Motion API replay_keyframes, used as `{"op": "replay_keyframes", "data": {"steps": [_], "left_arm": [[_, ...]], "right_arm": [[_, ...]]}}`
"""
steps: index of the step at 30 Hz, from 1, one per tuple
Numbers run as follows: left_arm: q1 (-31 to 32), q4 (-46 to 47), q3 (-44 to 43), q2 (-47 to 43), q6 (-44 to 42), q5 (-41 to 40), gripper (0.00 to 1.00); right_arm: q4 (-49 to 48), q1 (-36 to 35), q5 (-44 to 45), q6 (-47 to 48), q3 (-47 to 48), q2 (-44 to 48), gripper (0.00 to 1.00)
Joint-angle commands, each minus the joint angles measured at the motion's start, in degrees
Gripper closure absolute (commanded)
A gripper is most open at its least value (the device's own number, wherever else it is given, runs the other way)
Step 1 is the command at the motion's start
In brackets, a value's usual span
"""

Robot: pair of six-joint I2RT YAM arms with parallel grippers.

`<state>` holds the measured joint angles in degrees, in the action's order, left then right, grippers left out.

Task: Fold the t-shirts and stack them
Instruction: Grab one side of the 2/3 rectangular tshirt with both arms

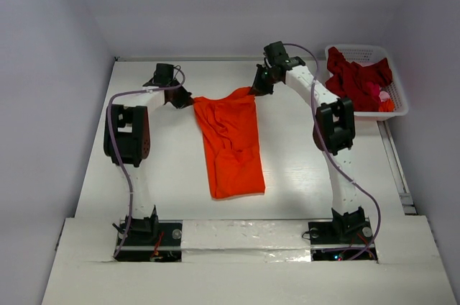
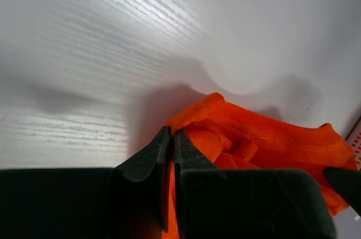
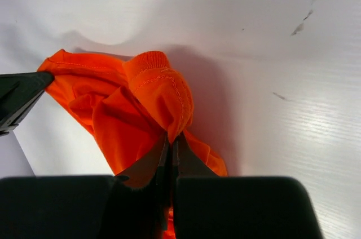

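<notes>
Left hand (image 1: 182,98), right hand (image 1: 254,90), t-shirt (image 1: 231,143) pinched between

No text, label, brand, number or sign can be read in any of the three views. The orange shirt (image 1: 230,139), seen close in both wrist views, shows only plain cloth and stitched hems.

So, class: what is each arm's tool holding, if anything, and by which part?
Both hold the orange t-shirt: the left tool pinches its far left corner, the right tool its far right corner.
</notes>
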<state>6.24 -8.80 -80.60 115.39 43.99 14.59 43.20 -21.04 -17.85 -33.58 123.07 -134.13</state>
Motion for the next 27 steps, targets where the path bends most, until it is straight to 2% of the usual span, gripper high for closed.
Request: {"op": "replay_keyframes", "data": {"steps": [1, 12, 16, 22, 27], "left_arm": [[-0.5, -2.5, -5.3, 1.3, -0.6, 0.4, 1.0], [-1.6, -8.9, -20.8, 8.2, -1.1, 1.9, 1.0], [-1.6, -10.2, -23.3, 9.5, -1.4, 2.2, 1.0], [-1.6, -9.1, -20.6, 8.4, -1.4, 2.6, 1.0], [-1.6, -8.4, -16.7, 5.7, -2.2, 2.5, 1.0]], "right_arm": [[1.7, 1.4, -0.3, 0.9, 3.3, -2.2, 1.0], [3.2, 3.2, 0.2, 1.6, 7.3, -4.2, 1.0], [4.3, 3.7, -0.1, 1.7, 9.7, -5.0, 1.0], [3.9, 3.7, -1.7, 2.4, 9.7, -4.8, 1.0], [2.2, 3.7, -1.2, 3.3, 4.4, -1.9, 1.0]]}}
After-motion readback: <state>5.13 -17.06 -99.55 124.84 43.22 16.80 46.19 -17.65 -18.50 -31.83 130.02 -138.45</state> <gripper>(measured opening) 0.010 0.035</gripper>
